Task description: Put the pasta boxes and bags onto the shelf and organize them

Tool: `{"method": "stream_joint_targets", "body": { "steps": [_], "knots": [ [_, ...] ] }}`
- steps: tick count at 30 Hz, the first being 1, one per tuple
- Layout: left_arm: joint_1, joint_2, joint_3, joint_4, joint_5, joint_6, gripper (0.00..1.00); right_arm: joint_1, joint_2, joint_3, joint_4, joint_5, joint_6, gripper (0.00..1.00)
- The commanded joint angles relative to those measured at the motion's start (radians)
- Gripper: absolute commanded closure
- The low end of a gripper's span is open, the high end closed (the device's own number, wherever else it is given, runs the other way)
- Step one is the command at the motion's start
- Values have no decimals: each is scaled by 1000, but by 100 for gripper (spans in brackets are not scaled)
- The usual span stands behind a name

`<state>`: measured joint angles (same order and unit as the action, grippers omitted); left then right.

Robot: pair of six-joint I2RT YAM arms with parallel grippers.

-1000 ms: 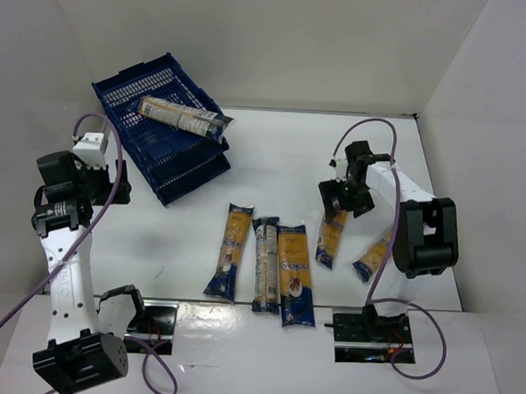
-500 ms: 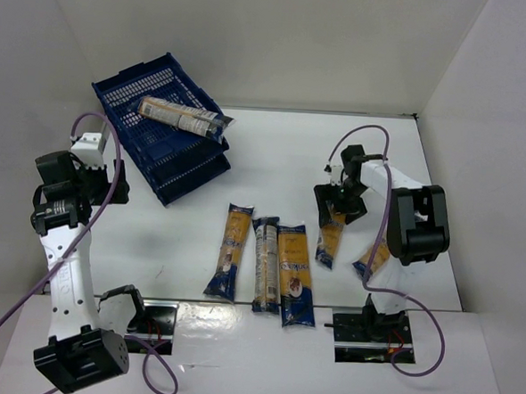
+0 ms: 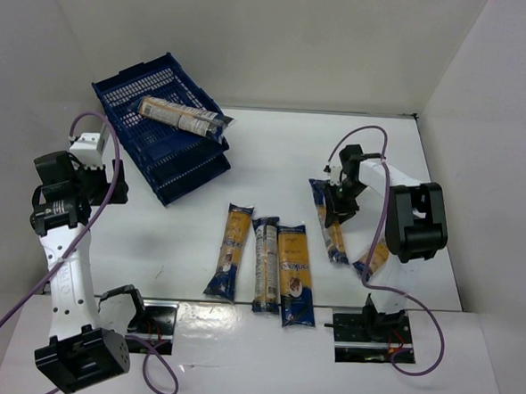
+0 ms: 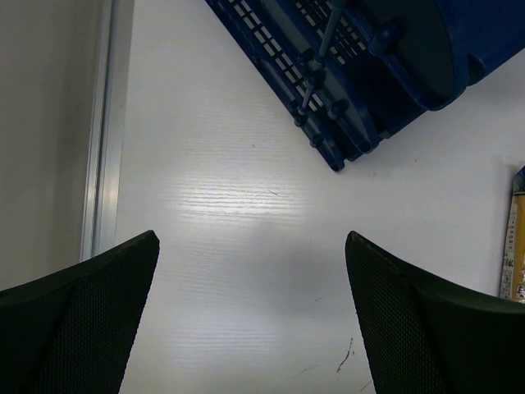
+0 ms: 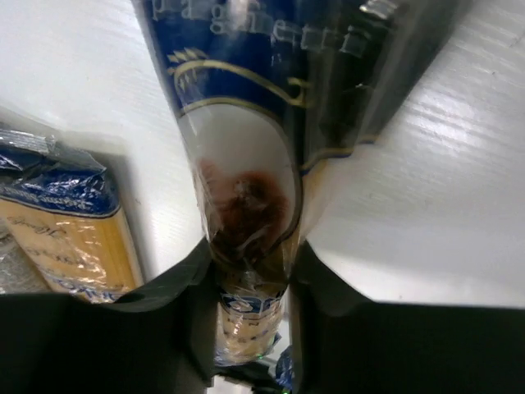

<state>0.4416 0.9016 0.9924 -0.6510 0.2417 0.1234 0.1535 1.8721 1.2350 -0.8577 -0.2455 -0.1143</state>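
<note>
Since a second ago, the long yellow-orange spaghetti packet with dark blue ends (image 3: 334,240) has swung its far end leftward, pinched in the right gripper (image 5: 250,271). Left gripper (image 4: 250,312) hangs spread wide near the stacked dark blue lattice crates (image 3: 131,95), where one clear-wrapped packet (image 3: 180,116) lies on top.

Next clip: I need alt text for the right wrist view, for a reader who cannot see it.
The right pincer is clamped on a spaghetti packet, whose dark blue end and small food picture fill the middle of the frame. A second packet lies on the white table to the left.
</note>
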Motion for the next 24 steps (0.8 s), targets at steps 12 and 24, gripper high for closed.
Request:
{"method": "stream_joint_targets", "body": {
  "steps": [12,24],
  "knots": [
    [6,0,-5,22,22,-2,0,1,52,107,206,396,-48,100],
    [6,0,-5,22,31,-2,0,1,26,129,307,440,-131,28]
  ]
}}
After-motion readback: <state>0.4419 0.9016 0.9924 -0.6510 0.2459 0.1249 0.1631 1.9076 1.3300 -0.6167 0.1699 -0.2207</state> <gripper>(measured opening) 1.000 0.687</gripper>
